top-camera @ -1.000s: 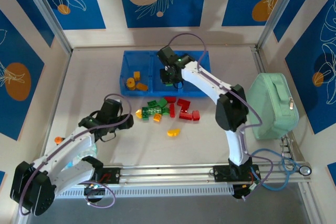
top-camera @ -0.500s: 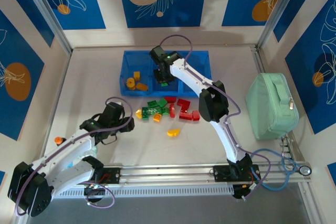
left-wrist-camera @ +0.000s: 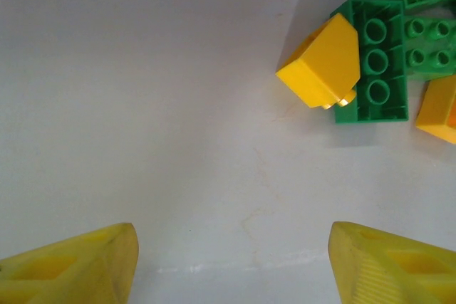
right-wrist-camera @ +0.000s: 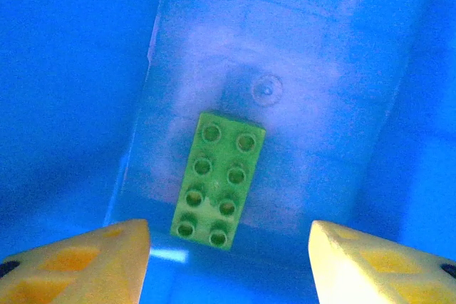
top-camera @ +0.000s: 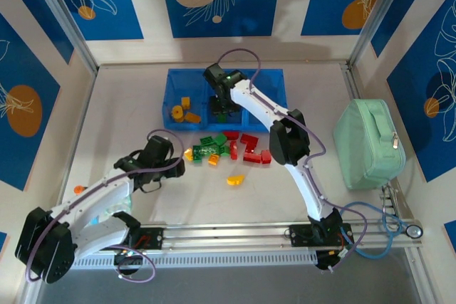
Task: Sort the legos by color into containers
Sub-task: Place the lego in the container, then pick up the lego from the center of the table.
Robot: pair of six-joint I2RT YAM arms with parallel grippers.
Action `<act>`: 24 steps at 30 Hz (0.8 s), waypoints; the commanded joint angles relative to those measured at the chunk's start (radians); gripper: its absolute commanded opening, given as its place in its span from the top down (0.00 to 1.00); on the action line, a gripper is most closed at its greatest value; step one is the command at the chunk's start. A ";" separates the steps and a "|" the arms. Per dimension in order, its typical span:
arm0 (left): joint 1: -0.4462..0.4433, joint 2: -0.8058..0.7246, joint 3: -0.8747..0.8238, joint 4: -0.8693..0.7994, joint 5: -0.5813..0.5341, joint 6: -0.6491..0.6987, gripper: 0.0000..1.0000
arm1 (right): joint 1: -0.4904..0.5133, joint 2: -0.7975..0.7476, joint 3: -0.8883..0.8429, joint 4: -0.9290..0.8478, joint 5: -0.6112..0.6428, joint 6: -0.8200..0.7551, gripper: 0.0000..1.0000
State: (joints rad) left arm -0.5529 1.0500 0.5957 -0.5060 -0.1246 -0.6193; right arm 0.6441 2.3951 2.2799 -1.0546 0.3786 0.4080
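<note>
The blue tray (top-camera: 274,76) lies at the back of the table, and its left compartment holds yellow-orange legos (top-camera: 183,109). My right gripper (top-camera: 222,109) hangs open over the middle compartment (right-wrist-camera: 85,90). A green lego (right-wrist-camera: 217,189) lies flat, studs up, on the floor there, free between and beyond the fingertips of the right gripper (right-wrist-camera: 228,236). In front of the tray sits a loose pile of green legos (top-camera: 210,149) and red legos (top-camera: 249,149). My left gripper (top-camera: 169,165) is open and empty just left of the pile, near a yellow lego (left-wrist-camera: 318,70) leaning on a green lego (left-wrist-camera: 374,62).
A mint-green zippered case (top-camera: 370,144) stands at the right edge. A single orange lego (top-camera: 235,179) lies apart, in front of the pile. A small orange object (top-camera: 78,189) sits by the left wall. Bare table lies under the left gripper (left-wrist-camera: 231,247).
My right gripper has opened and let go of the green lego, which now lies in the middle compartment. The left gripper has crept a little toward the pile.
</note>
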 commanded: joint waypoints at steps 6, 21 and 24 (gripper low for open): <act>-0.009 0.109 0.114 0.061 0.049 0.037 0.29 | 0.018 -0.402 -0.367 0.126 -0.007 0.039 0.40; -0.063 0.238 0.190 0.104 0.062 0.041 0.32 | 0.086 -0.589 -0.838 0.252 -0.085 0.173 0.53; -0.067 0.224 0.180 0.093 0.052 0.040 0.32 | 0.103 -0.548 -0.836 0.260 -0.092 0.187 0.53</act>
State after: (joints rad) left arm -0.6079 1.2861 0.7540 -0.4072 -0.0776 -0.5934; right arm 0.7307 1.8175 1.4418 -0.8204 0.3206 0.5560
